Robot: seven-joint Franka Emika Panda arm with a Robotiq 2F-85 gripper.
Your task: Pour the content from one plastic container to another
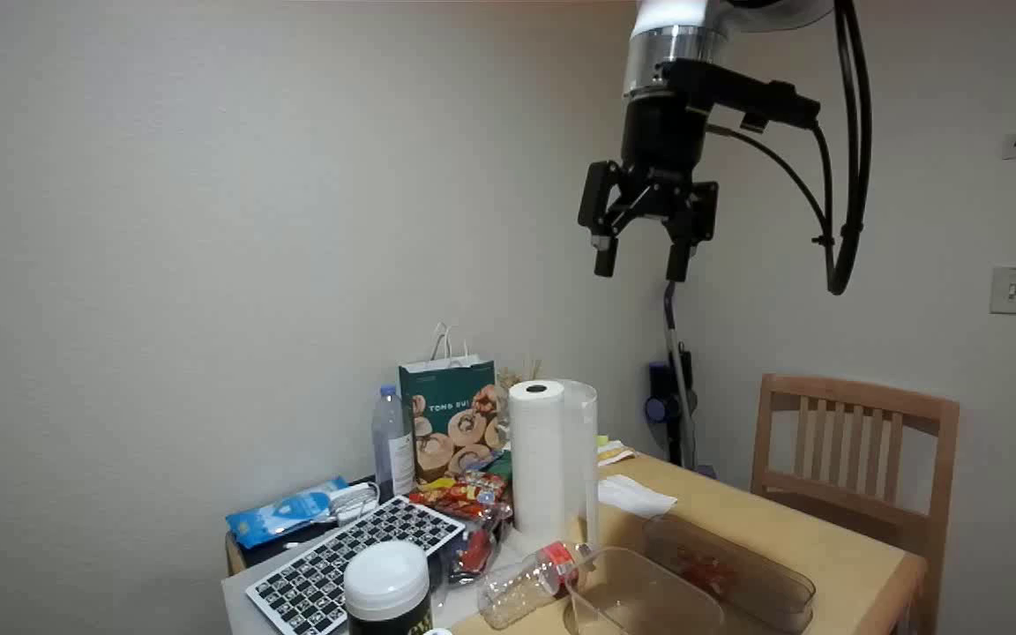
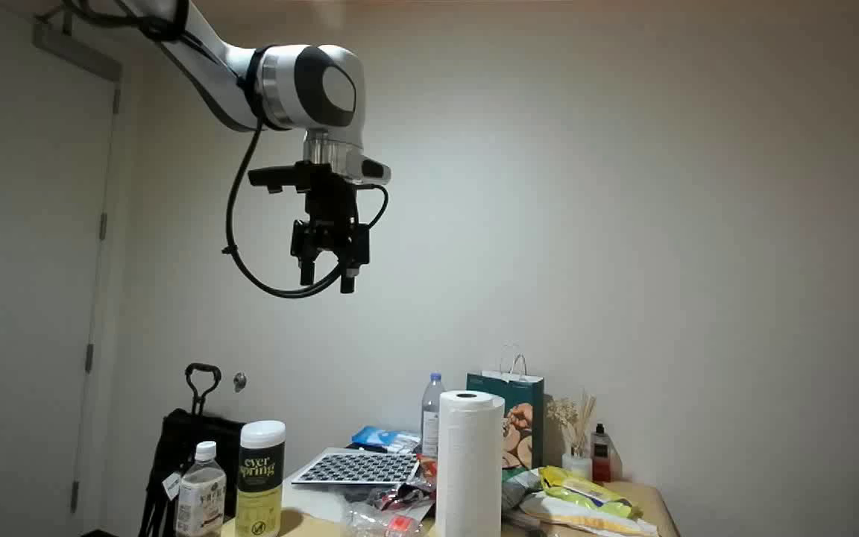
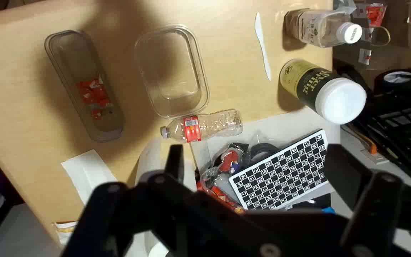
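One arm (image 2: 329,82) reaches in from above; in an exterior view it slopes down to a rounded joint, from which its end section hangs close to vertical. A black cable (image 1: 861,176) loops down beside that section. The fingers (image 1: 678,263) point downward and stand well apart, with a clear gap between them, high above the worktop (image 3: 227,60).

In the wrist view, a narrow tub (image 3: 70,59) and a wide tub (image 3: 173,71) sit on the worktop, side by side without touching, both of clear, thin-walled plastic with rounded corners. The narrow tub lies in shade and holds red printed packets (image 3: 93,93), grouped from about its middle toward one end; their number cannot be made out. The wide tub stands mouth up, partly shaded, with the worktop visible through its floor and bright glints along its rim. A clear bottle (image 3: 207,125) with a red label lies on its side at a short end of the wide tub; contact cannot be confirmed. A white knife (image 3: 263,46) lies near the same tub, on the side away from the narrow one.
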